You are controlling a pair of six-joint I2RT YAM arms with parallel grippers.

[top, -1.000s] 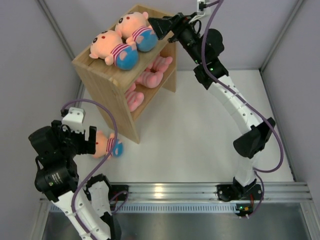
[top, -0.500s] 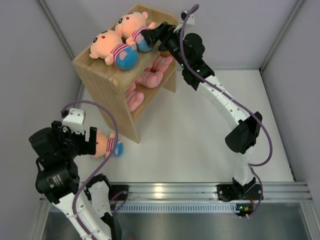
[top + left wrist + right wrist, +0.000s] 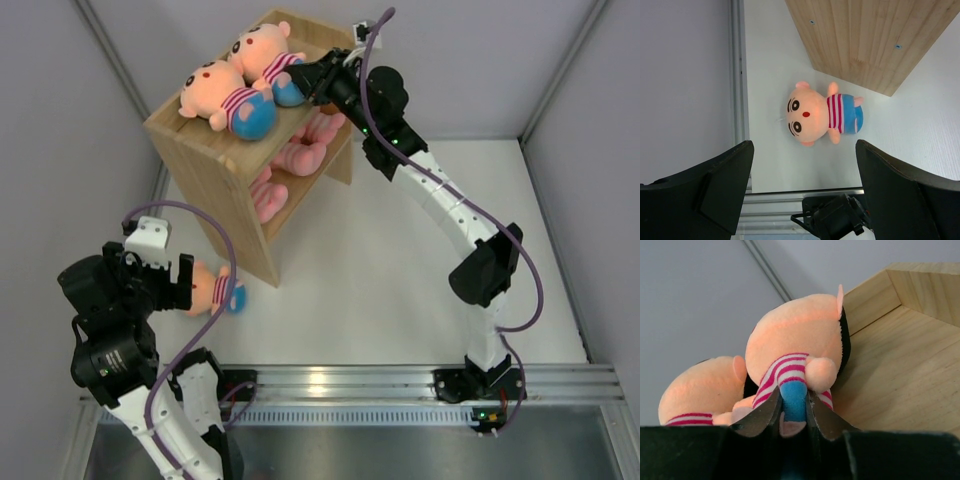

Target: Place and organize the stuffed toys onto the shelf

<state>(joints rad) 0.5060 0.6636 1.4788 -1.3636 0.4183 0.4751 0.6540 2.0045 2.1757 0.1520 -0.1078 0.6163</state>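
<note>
Two peach stuffed toys lie on top of the wooden shelf (image 3: 225,190): the far one (image 3: 262,55) and the near one (image 3: 225,95). My right gripper (image 3: 305,80) is shut on the far toy's blue shorts; the right wrist view shows the jaws (image 3: 792,405) pinching the shorts of that toy (image 3: 795,340), with the second toy (image 3: 700,390) to its left. Pink toys (image 3: 310,140) (image 3: 268,195) lie inside the shelf. Another peach toy (image 3: 215,290) lies face up on the table beside the shelf. My left gripper (image 3: 804,165) hangs open above this toy (image 3: 815,117), apart from it.
The shelf stands at the back left, its side panel (image 3: 865,40) close to the toy on the table. A grey wall and metal rail (image 3: 737,75) run along the left. The bare white table (image 3: 400,270) stretches right of the shelf. A metal rail (image 3: 350,380) runs along the near edge.
My right gripper moved left over the shelf top to the far toy and closed on its blue shorts, nudging it slightly. The left arm stayed still.
</note>
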